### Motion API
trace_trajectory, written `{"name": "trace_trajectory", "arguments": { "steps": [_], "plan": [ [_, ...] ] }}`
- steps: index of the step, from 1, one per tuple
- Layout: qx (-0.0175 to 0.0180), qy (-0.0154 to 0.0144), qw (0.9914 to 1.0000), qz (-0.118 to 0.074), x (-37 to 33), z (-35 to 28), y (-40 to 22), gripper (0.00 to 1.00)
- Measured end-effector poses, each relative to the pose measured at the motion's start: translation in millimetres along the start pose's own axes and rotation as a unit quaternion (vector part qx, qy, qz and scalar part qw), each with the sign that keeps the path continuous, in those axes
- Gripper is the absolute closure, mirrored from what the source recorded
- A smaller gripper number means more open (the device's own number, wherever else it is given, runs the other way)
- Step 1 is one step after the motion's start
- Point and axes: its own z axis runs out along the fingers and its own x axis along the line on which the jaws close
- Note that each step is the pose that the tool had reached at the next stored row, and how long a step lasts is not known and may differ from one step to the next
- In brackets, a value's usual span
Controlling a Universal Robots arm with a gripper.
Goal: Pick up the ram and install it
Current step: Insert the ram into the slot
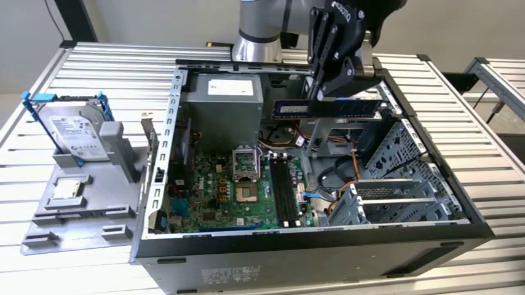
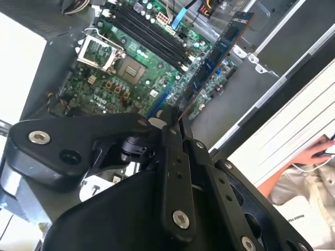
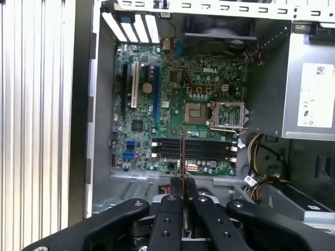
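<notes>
The black gripper [image 1: 326,98] hangs above the open grey computer case [image 1: 328,241], which lies on its side on the slatted metal table [image 1: 98,67] so that the green motherboard [image 1: 233,193] faces up and can be reached from above. The fingers [image 3: 168,214] are clamped on the ram [image 1: 348,108], the long thin blue circuit-board stick with black chips. They hold it near the middle of its length and by its upper edge, judging from the exterior view. This grip leaves the lower edge free, and that edge looks to be the one that must enter a socket. Holding near the middle also keeps the stick level instead of drooping at one end. The ram is in the air over the far part of the case, near the grey power supply box [image 1: 221,114]. It is well clear of the board and touches nothing but the fingers. In the first wrist view it shows as a thin line [image 3: 182,157] crossing the row of long black memory slots [image 3: 209,149], and in the second wrist view it also runs roughly crosswise to them [image 2: 217,52]. So I judge that it is carried but neither lined up nor seated. The silver hard drive with blue rails [image 1: 75,132] stands apart in its grey holder [image 1: 74,209], at the exterior view's left.
</notes>
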Motion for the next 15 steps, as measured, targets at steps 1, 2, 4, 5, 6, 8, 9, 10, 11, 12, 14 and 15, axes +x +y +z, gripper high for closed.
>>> {"name": "trace_trajectory", "arguments": {
  "steps": [1, 2, 4, 5, 6, 8, 9, 10, 11, 12, 14, 15],
  "plan": [
    [0.0000, -0.0001, 1.00000, 0.001, -1.6, 1.3, -0.1, 1.00],
    [0.0000, -0.0001, 1.00000, 0.001, -3.2, 2.5, -0.2, 1.00],
    [0.0000, -0.0002, 1.00000, 0.002, -6.6, 5.0, -0.4, 1.00],
    [-0.0001, -0.0002, 1.00000, 0.003, -8.4, 6.2, -0.6, 1.00],
    [-0.0001, -0.0002, 0.99999, 0.003, -9.9, 7.5, -0.7, 1.00],
    [-0.0001, -0.0003, 0.99999, 0.005, -12.5, 10.3, -0.8, 1.00],
    [-0.0001, -0.0003, 0.99998, 0.006, -13.7, 11.5, -1.0, 1.00],
    [-0.0001, -0.0003, 0.99998, 0.006, -15.2, 13.0, -1.1, 1.00],
    [-0.0001, -0.0004, 0.99998, 0.007, -16.7, 14.4, -1.2, 1.00],
    [-0.0002, -0.0004, 0.99997, 0.007, -18.2, 16.0, -1.4, 1.00],
    [-0.0002, -0.0004, 0.99996, 0.008, -20.8, 19.1, -1.9, 1.00],
    [-0.0002, -0.0005, 0.99996, 0.009, -21.9, 20.6, -2.2, 1.00]
  ]
}}
